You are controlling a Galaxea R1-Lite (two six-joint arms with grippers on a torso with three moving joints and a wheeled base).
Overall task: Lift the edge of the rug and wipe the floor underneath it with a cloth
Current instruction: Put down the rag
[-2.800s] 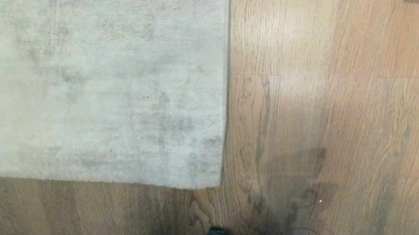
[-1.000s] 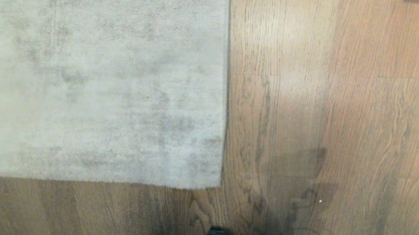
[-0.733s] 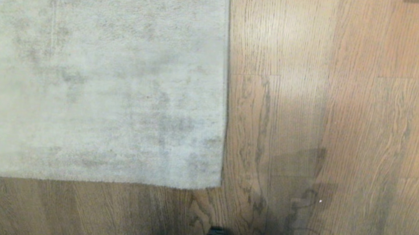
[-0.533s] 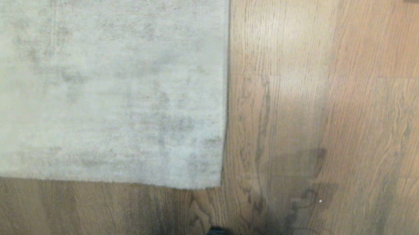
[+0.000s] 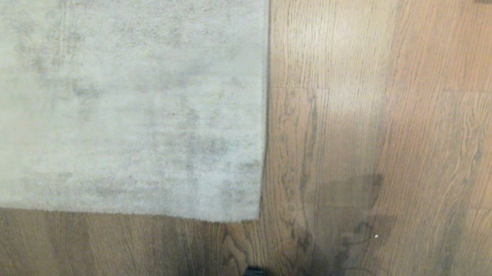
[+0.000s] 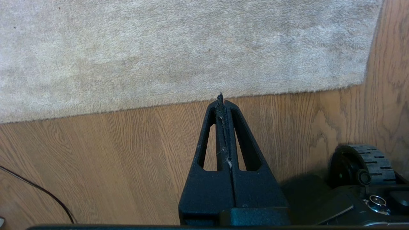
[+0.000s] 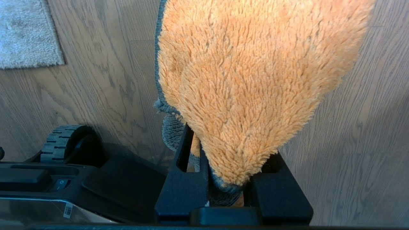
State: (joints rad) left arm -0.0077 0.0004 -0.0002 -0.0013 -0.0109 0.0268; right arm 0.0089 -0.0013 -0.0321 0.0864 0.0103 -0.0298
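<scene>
here, left gripper jaws together above floor, right gripper clamping cloth

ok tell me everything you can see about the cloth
The cloth is a fluffy orange piece with long soft pile, a dark grey stitched border along one side and a grey looped reverse showing near the grip. It shows only in the right wrist view, bunched and draped over the right gripper, whose black fingers clamp its gathered end. It hangs above the wooden floor, apart from the rug.
</scene>
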